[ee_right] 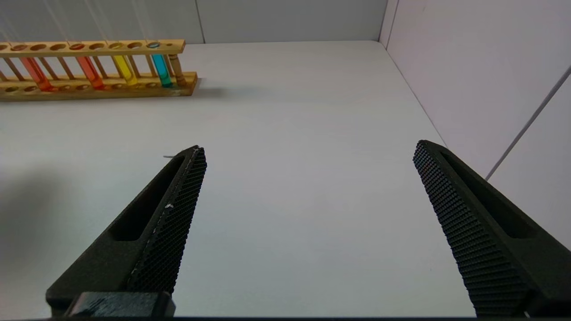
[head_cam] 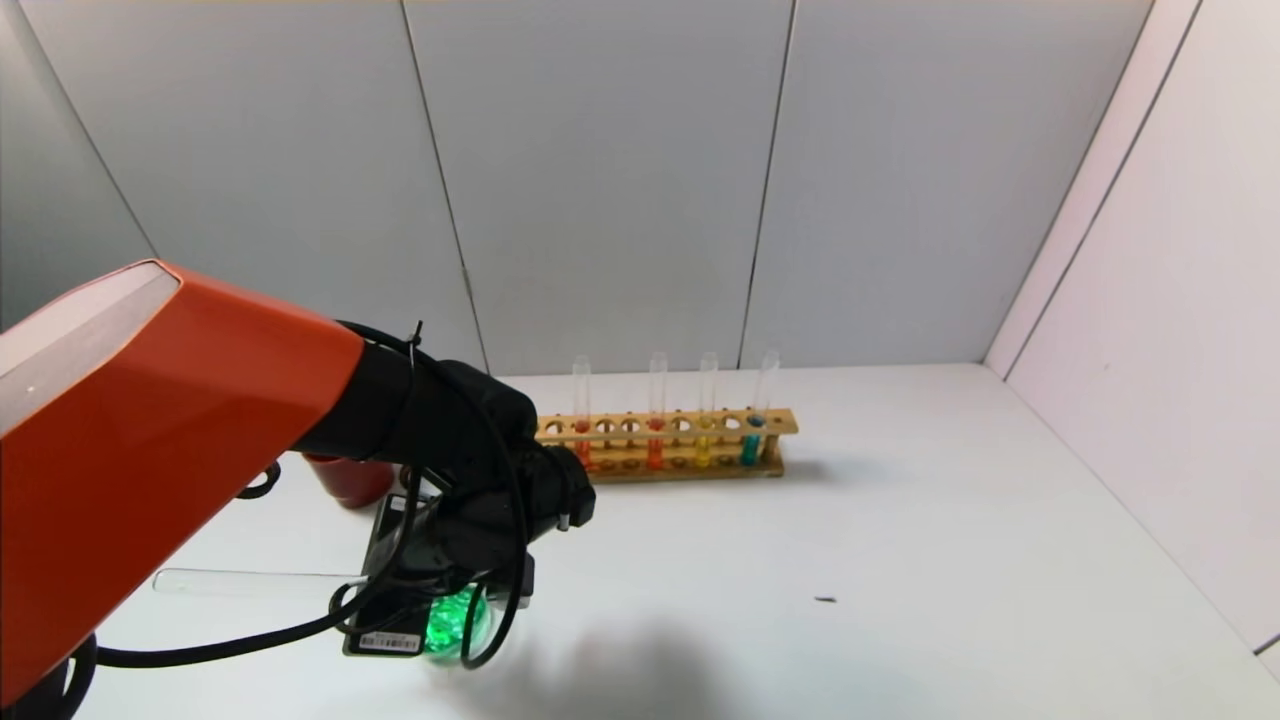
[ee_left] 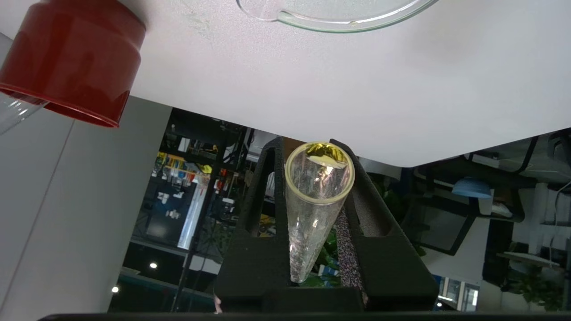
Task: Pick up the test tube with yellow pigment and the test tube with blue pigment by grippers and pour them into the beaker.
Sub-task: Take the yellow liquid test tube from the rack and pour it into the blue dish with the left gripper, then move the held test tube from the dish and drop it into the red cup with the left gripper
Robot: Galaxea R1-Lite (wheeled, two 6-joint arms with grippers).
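Pouring looks all but finished: the left gripper [ee_left: 308, 147] hangs right over the beaker [head_cam: 455, 625], fingers [ee_left: 267, 214] clamped on the yellow tube [ee_left: 312, 214], which lies roughly level with only a yellow trace at one end. The beaker holds green liquid, so I judge both pigments are already in. The next move probably calls for lifting away from the beaker and setting the spent tube down, perhaps in the red cup [head_cam: 350, 480] just behind the beaker, without knocking it. The head view shows the green liquid; the left wrist view catches only the beaker's rim, but shows the grip. A blue tube stands in the rack. Only the right wrist view shows the right gripper [ee_right: 308, 151], fingers spread and empty, over the desk [head_cam: 900, 560] well apart from the beaker.
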